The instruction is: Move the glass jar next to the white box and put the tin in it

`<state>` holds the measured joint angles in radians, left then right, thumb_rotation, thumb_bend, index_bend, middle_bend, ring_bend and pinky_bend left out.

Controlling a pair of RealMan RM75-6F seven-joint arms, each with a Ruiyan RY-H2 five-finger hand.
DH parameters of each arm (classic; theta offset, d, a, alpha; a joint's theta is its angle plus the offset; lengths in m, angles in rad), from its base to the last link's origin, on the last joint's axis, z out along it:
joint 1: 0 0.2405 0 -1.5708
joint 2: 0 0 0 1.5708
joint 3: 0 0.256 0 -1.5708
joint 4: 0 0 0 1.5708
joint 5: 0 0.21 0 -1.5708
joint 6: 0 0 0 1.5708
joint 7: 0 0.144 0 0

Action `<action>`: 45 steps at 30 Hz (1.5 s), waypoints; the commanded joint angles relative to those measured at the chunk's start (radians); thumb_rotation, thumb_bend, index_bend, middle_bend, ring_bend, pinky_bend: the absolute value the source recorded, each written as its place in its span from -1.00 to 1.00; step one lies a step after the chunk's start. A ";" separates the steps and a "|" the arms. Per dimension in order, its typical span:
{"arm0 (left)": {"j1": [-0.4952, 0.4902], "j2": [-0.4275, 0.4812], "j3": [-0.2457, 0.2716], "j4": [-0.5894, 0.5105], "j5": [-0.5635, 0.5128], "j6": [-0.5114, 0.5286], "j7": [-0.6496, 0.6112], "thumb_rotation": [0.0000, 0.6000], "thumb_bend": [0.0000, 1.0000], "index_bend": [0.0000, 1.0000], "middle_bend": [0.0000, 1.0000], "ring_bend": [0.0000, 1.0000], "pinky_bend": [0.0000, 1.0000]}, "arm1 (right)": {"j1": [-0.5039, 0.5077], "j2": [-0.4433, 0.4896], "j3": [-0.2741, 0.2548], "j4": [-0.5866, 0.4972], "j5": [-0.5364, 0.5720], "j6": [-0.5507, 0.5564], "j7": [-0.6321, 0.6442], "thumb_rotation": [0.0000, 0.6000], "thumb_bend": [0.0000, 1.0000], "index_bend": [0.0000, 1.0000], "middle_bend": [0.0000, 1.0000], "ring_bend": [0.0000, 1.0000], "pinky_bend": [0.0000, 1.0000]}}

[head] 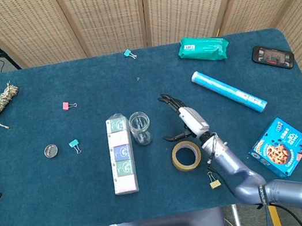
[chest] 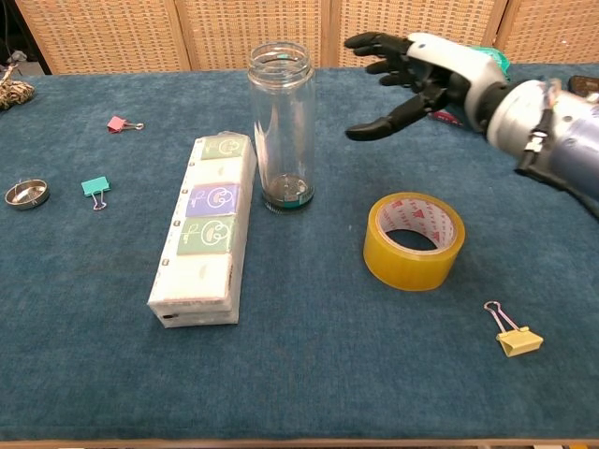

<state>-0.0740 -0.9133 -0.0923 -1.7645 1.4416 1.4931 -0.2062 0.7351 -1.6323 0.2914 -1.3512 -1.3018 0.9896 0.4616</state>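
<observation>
Nearest the robot on the blue surface (chest: 309, 374), a yellow binder clip (chest: 513, 333) lies just in front of a yellow tape roll (chest: 414, 240). Further back, the glass jar (chest: 280, 127) stands upright, just beside the white box (chest: 206, 227). The right robot hand (chest: 421, 79) hovers apart from the jar, fingers spread, holding nothing. The tin (head: 50, 150) sits well to the left.

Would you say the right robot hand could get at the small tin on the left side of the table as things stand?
Probably not easily. The tin lies far left, beyond the white box and glass jar, while the right robot hand hovers open right of the jar. Nothing covers the tin, but the reach crosses both.
</observation>
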 commanded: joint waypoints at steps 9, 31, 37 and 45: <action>-0.028 -0.019 -0.009 0.019 -0.052 -0.062 0.030 1.00 -0.76 -0.65 -1.00 -1.00 -1.00 | -0.201 0.344 -0.118 -0.144 -0.071 0.196 -0.309 1.00 -0.67 -1.00 -1.00 -1.00 -1.00; -0.304 -0.309 0.016 0.578 0.063 -0.392 -0.106 1.00 -0.61 -0.46 -1.00 -1.00 -1.00 | -0.574 0.477 -0.249 -0.222 -0.157 0.610 -0.476 1.00 -0.79 -1.00 -1.00 -1.00 -1.00; -0.377 -0.370 0.040 0.687 0.117 -0.443 -0.153 1.00 -0.40 -0.38 -1.00 -1.00 -1.00 | -0.608 0.466 -0.245 -0.221 -0.165 0.635 -0.476 1.00 -0.79 -1.00 -1.00 -1.00 -1.00; -0.414 -0.432 0.061 0.777 0.119 -0.481 -0.160 1.00 -0.29 -0.30 -1.00 -1.00 -1.00 | -0.618 0.460 -0.230 -0.207 -0.163 0.615 -0.459 1.00 -0.80 -1.00 -1.00 -1.00 -1.00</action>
<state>-0.4827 -1.3328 -0.0362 -1.0024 1.5632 1.0180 -0.3623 0.1175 -1.1719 0.0605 -1.5582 -1.4641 1.6051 0.0025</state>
